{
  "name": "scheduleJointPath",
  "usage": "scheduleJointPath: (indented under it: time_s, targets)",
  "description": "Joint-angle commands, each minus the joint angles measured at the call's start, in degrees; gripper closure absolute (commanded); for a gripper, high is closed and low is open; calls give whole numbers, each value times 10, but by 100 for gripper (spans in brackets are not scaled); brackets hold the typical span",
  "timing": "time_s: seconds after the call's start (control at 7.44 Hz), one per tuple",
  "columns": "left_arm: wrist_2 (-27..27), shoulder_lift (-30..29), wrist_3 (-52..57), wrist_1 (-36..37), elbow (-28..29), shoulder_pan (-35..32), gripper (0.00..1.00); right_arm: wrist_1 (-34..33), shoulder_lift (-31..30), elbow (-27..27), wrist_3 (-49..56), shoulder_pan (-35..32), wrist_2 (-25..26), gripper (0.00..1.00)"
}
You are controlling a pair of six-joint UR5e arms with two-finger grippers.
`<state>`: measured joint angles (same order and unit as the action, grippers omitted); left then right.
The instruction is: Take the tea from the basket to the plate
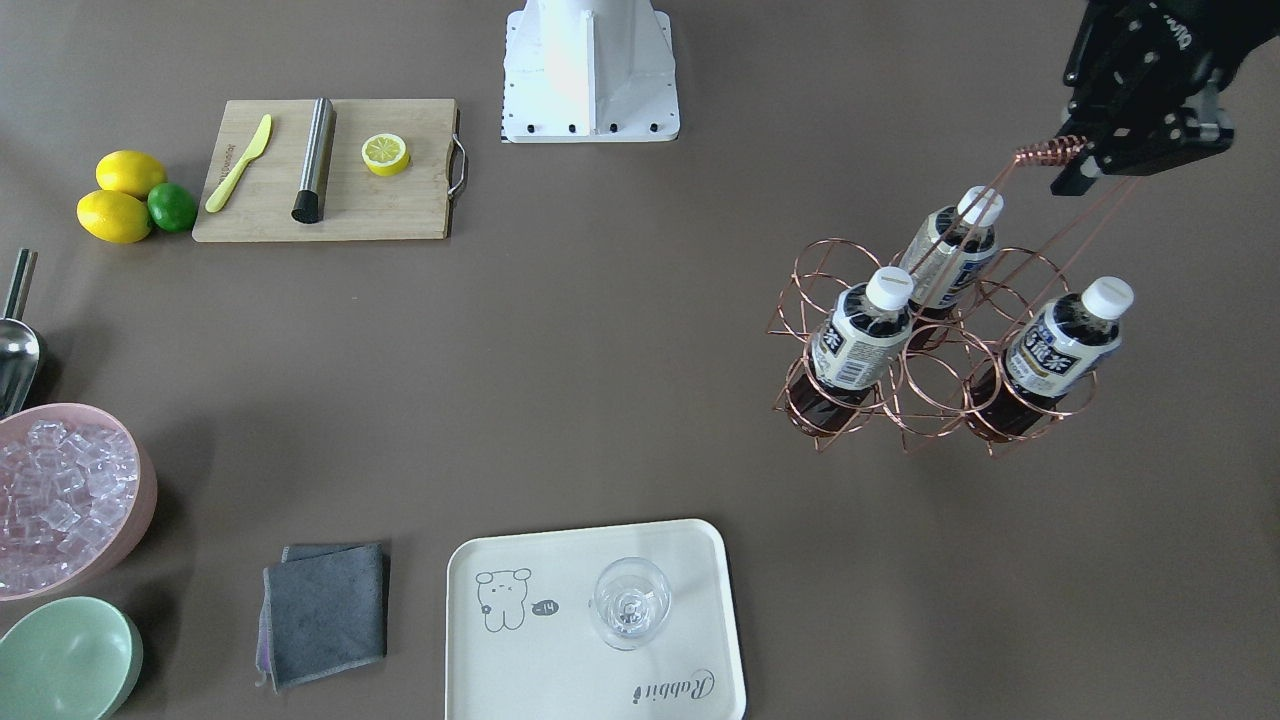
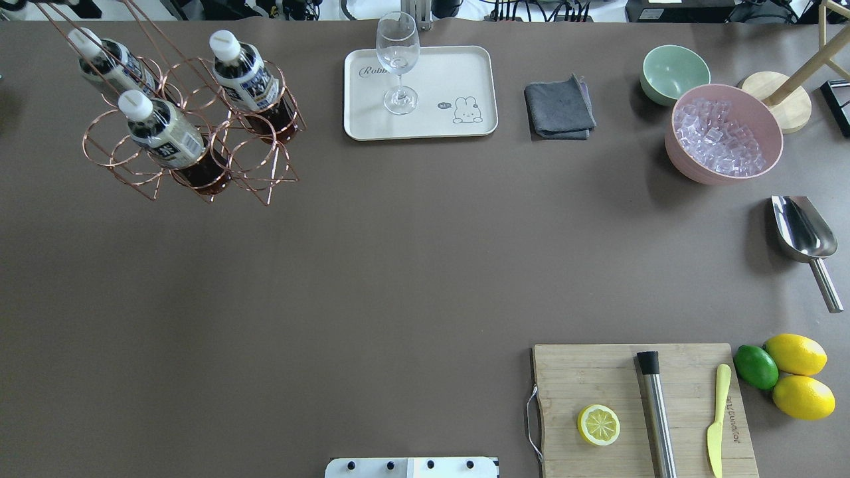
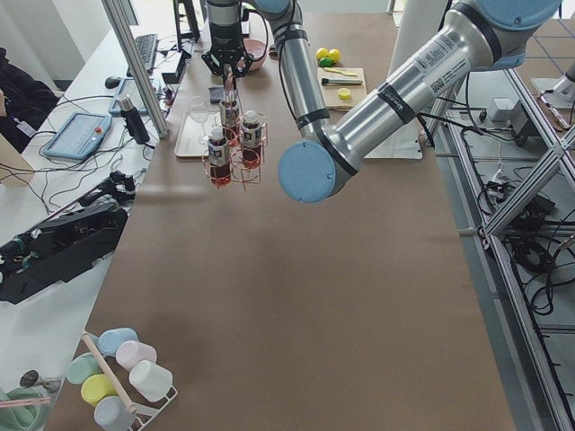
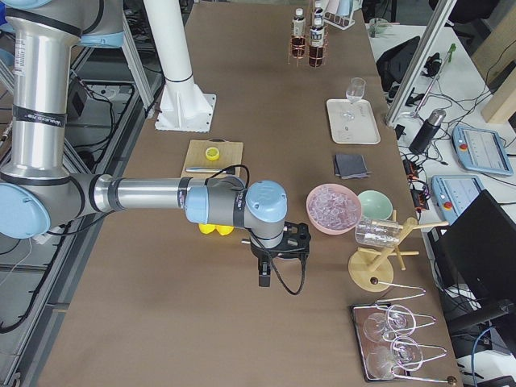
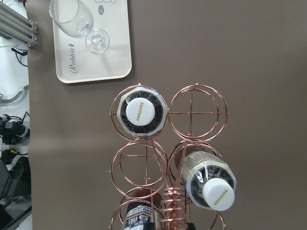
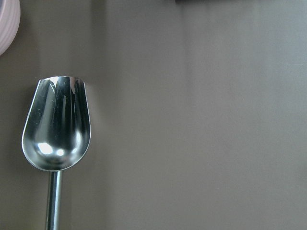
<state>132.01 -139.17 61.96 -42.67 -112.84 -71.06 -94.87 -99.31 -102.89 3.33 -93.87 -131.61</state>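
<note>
Copper wire makes the basket, which is at the far left of the worktop. Three small bottles stand in its rings. The tea closest to the plate is a good one to take. The plate lies far away in the middle, with a glass standing on it.

The left jaws are closed on the curly coil at the top of the basket handle. The basket hangs above the worktop. The right jaws are far off on the right, over a metal scoop. They are open.

I think the tea is a bit heavy for its size, because it is full. The plastic is smooth, so it may slip. It may also squash if it is pinched too hard. The ring hides the lower part, so the best place to hold it looks like the white cap or just under it. Then it can go straight up and out. The wire basket is light and may come up too, so holding its handle helps. The glass can break, so the tea should go on a bare part of the plate.
</note>
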Motion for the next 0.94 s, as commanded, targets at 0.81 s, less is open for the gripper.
scheduleJointPath:
  time_s: [0.81]
  targets:
    - [-39,-19,-369,-65,-59,216,100,26,-18,0,4,-74,-84,0]
